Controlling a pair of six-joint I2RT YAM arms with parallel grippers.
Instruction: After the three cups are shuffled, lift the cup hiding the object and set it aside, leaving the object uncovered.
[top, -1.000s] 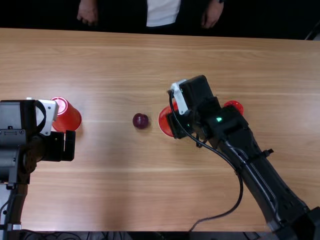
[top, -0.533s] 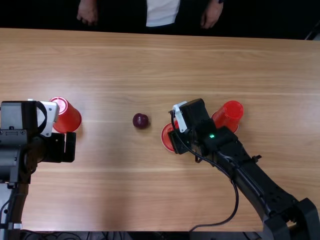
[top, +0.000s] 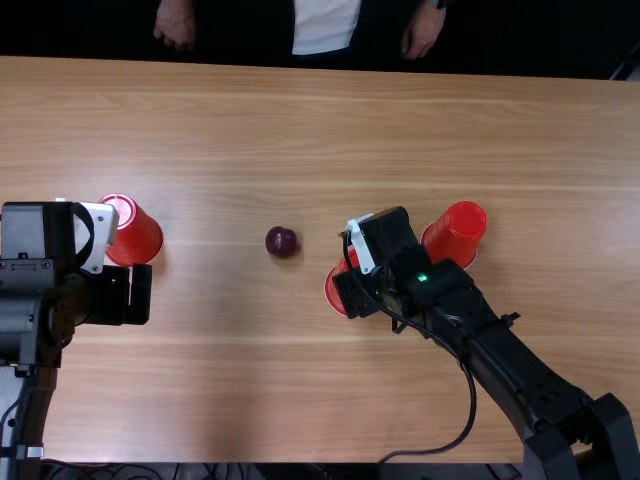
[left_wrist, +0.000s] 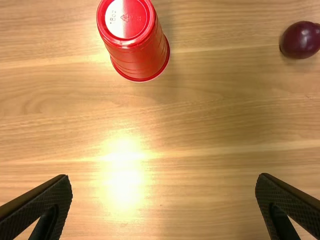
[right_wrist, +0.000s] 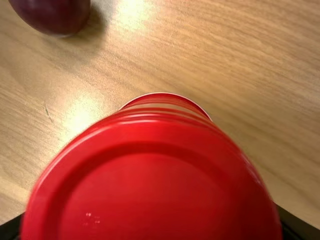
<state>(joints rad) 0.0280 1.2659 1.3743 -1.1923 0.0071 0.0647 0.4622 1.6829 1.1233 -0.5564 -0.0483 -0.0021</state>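
Red and tipped, the middle cup (top: 336, 292) is being let go by the right gripper (top: 350, 285) on the wooden table (top: 300, 120), near the uncovered purple ball (top: 282, 241). The left gripper (left_wrist: 162, 178) gapes wide near the left cup (top: 130, 232). A third cup (top: 455, 233) stands just beside the right arm.

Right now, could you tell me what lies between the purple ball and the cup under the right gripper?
Nothing: in the top view only bare table separates the ball and that cup.

Bright room light, hot glare on table (left_wrist: 122, 165) (wrist views) — soft shadows
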